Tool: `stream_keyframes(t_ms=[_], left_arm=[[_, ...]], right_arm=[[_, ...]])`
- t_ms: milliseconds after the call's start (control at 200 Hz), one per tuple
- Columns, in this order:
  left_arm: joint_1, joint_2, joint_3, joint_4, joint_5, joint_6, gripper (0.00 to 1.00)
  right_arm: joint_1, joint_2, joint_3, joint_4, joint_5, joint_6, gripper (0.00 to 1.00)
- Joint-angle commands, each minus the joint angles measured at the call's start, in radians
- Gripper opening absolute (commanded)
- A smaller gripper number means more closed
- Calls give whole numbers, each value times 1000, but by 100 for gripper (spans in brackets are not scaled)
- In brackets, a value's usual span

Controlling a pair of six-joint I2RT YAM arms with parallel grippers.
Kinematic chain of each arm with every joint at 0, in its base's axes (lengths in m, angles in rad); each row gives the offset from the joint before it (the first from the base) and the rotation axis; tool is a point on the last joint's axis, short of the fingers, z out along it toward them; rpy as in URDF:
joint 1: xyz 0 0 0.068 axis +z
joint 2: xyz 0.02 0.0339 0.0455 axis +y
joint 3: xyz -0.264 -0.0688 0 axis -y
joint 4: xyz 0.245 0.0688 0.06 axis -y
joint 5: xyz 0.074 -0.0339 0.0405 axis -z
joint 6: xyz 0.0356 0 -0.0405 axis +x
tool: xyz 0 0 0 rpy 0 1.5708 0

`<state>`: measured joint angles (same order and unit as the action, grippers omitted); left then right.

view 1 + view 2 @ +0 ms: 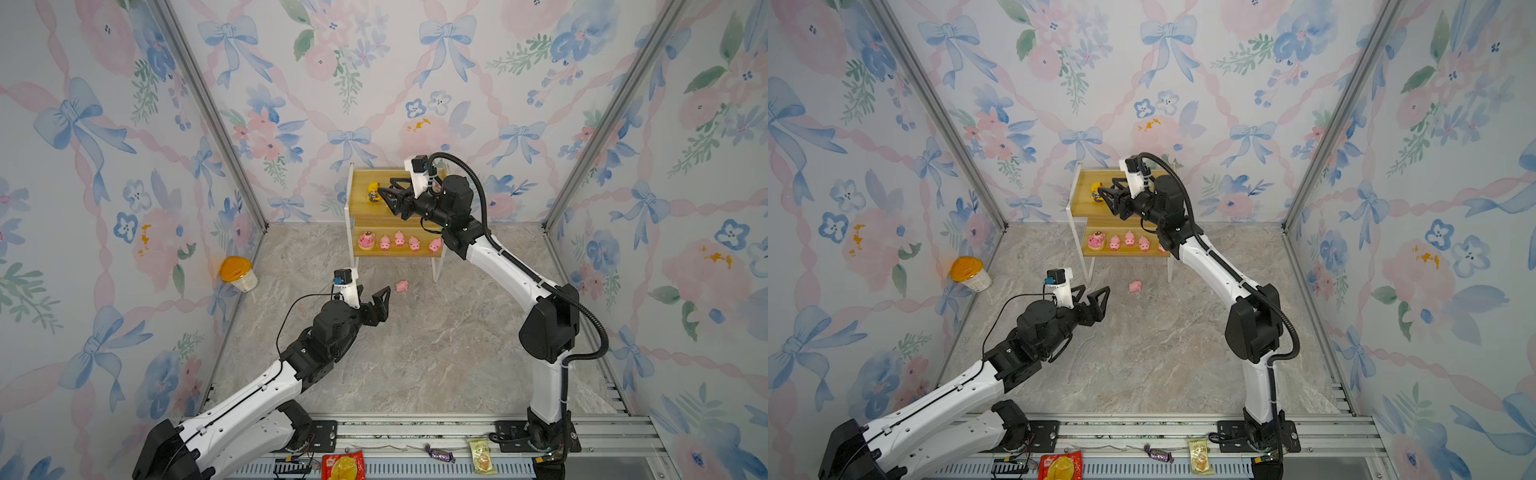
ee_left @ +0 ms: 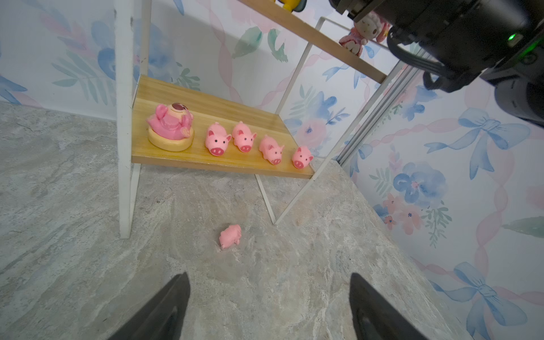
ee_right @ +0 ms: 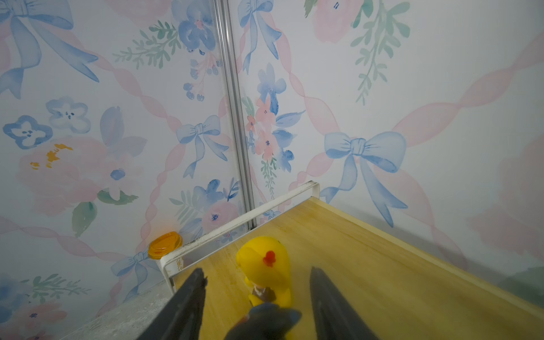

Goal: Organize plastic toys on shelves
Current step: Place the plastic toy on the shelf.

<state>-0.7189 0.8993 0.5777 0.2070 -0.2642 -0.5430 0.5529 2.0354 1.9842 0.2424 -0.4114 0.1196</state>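
The shelves (image 1: pixel 361 183) stand against the back wall. On the top board stands a yellow-haired doll (image 1: pixel 373 192) (image 3: pixel 266 265). My right gripper (image 1: pixel 384 186) (image 3: pixel 257 272) is open, one finger on each side of a dark-topped figurine beside the doll with gaps showing. A pink figurine (image 2: pixel 363 32) also stands on that board. The lower board (image 2: pixel 182 159) holds a pink pig on a round base (image 2: pixel 170 129) and several small pink pigs (image 2: pixel 244 139) in a row. One more pig (image 1: pixel 402 286) (image 2: pixel 230 236) lies on the floor. My left gripper (image 1: pixel 374 291) (image 2: pixel 268 275) hovers open and empty just short of it.
An orange-lidded cup (image 1: pixel 237 272) stands by the left wall. Snack packets (image 1: pixel 343 465) (image 1: pixel 482 456) and a wrapped candy (image 1: pixel 438 454) lie on the front rail. The rack's white legs (image 2: pixel 123 176) stand close to the floor pig. The right arm (image 1: pixel 498 257) stretches over the lower board's right end.
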Motion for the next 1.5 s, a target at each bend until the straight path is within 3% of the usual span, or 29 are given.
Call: stream_keyframes(t_ms=[0,185,330,645,995,1495], left_arm=[[9,-6,5,-17,-5,3,86],[8,-2,-1,-18,-11,2,86],[9,2,-6,-12,-13,-2,86],[9,10,-13,3,-2,-2,86],[8,0,-28,7,1,0,86],[18,-6,-29,3,3,2,86]], right_arm=[[-13,-36,50,0,-10,-22,63],[-10,-92,36,-1,-4,-46,65],[19,-201,-110,32,53,-87,61],[136,-417,-431,-100,359,-164,37],[145,-304,-366,-199,366,-123,23],[117,-283,-315,-179,306,-89,21]])
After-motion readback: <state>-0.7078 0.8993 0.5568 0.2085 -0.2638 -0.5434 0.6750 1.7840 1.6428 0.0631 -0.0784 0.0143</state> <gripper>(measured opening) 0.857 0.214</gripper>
